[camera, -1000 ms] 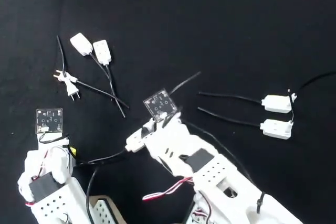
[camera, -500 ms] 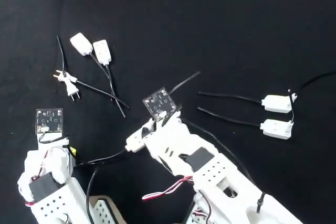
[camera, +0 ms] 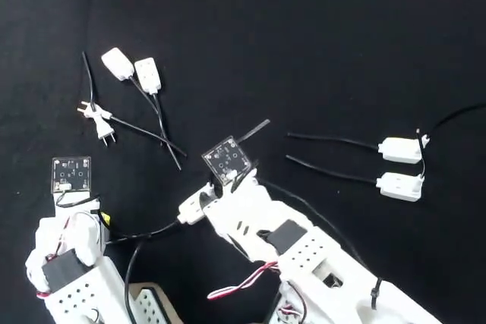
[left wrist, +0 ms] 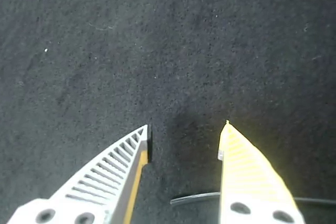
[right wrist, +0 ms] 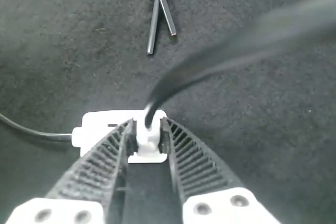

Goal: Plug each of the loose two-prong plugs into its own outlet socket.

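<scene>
Right wrist view: right fingers [right wrist: 100, 162] pinch a plug [right wrist: 148, 140] beside a socket [right wrist: 100, 124]; left fingers [left wrist: 102, 182] spread

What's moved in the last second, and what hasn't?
The right gripper, shut on a plug, shifted slightly left and toward the near edge, dragging the plug's cord along. The left arm and the loose plugs stayed put.

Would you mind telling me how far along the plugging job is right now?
Apparently done: the two right-hand sockets each seem to carry a plug. In hand: the right end effector is shut on a white plug at a socket; whether it is seated is unclear. Left to do: two loose plugs lie near two empty-looking sockets, and the left end effector is open.
</scene>
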Action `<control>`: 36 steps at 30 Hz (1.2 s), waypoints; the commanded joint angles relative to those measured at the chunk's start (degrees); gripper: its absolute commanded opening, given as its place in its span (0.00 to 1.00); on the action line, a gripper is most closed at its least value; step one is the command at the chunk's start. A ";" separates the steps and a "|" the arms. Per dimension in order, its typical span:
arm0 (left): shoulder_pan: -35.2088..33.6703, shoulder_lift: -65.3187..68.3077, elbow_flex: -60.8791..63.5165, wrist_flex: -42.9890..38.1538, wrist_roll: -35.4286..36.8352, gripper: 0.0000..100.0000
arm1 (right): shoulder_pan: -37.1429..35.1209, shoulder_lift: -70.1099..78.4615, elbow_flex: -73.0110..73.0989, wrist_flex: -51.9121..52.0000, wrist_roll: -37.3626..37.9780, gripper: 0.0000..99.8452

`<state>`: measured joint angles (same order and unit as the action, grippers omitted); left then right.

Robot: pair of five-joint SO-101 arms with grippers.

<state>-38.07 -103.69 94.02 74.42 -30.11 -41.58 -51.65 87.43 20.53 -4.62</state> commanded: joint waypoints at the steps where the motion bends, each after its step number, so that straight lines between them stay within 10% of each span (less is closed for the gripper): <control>1: -0.66 -0.53 -0.48 0.44 -0.44 0.22 | -1.05 0.66 -0.04 -0.79 0.18 0.01; 18: -0.31 -0.53 -0.48 0.35 -0.44 0.22 | -1.41 24.75 -15.25 4.75 2.81 0.01; 36: -0.31 -0.53 -0.40 0.53 -0.53 0.22 | 39.30 13.58 -14.46 11.96 18.73 0.01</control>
<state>-38.07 -103.69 94.02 74.42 -30.11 -10.64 -36.35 73.10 31.60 11.12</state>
